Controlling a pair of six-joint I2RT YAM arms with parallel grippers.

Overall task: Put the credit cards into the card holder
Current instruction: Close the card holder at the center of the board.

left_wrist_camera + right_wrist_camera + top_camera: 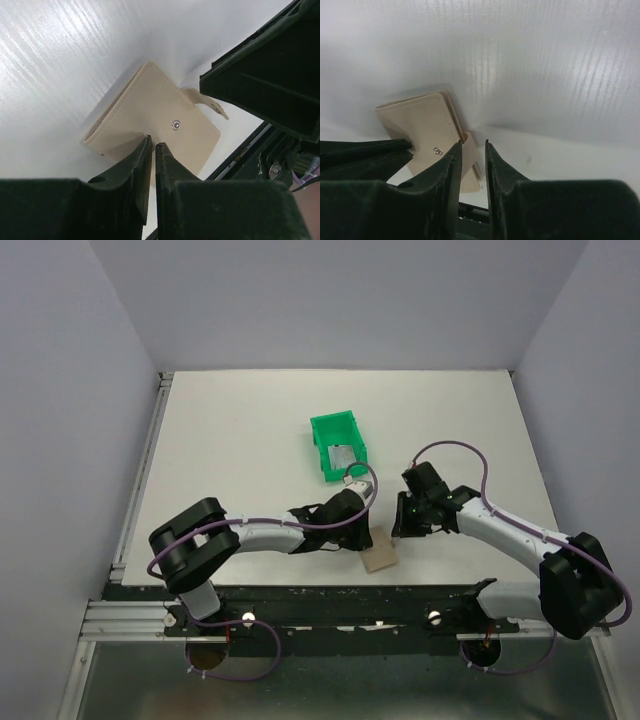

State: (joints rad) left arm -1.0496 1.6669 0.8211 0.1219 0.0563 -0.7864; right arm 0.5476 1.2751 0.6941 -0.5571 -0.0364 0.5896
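Card holder [380, 559] folded, tab unsnapped. Grey credit card [345, 457] lies in green bin [335, 420] beyond it. Left gripper [153, 144] nearly clenched at holder's edge, grasp unclear. Right gripper [472, 146] parted beside it. Nothing loaded yet.

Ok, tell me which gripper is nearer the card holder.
Left, narrowly: the left gripper has its tips at the card holder's edge; the right gripper hovers just beside its strap end.
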